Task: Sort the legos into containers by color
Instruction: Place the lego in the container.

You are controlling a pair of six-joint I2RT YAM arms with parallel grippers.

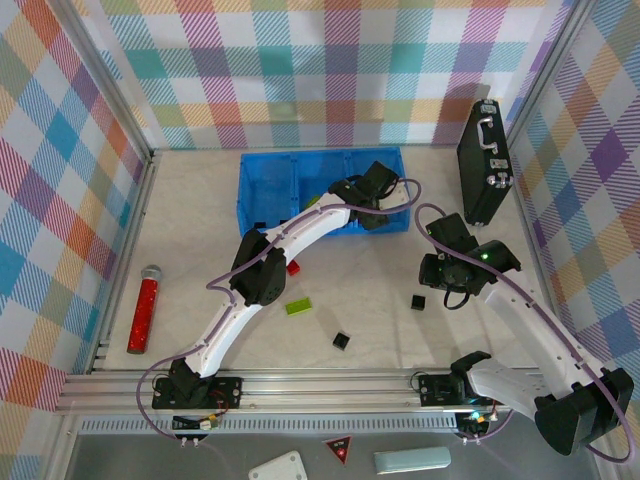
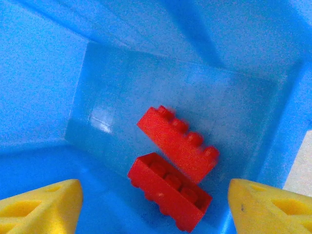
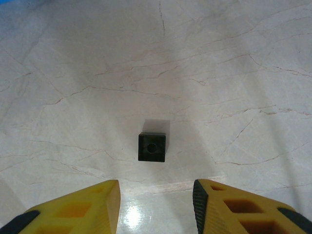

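I've got the left tool (image 2: pixel 153 207) spread wide and empty over the blue tray's (image 1: pixel 262 190) right-end compartment (image 2: pixel 44 87), where two red bricks (image 2: pixel 178 144) lie touching (one's flipped underside-up). The right tool (image 3: pixel 156 195) has a narrow gap and holds nothing, with a black brick (image 3: pixel 152 146) on the tabletop (image 3: pixel 219 73) just ahead.

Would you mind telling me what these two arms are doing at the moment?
They are sorting lego bricks by colour into a blue tray. The left hand hangs open over the tray's right-hand compartment, where two red bricks lie on the floor. The right hand, also open and empty, hovers over a small black brick on the table. A red brick, a green brick and another black brick wait loose on the table nearer the arms.
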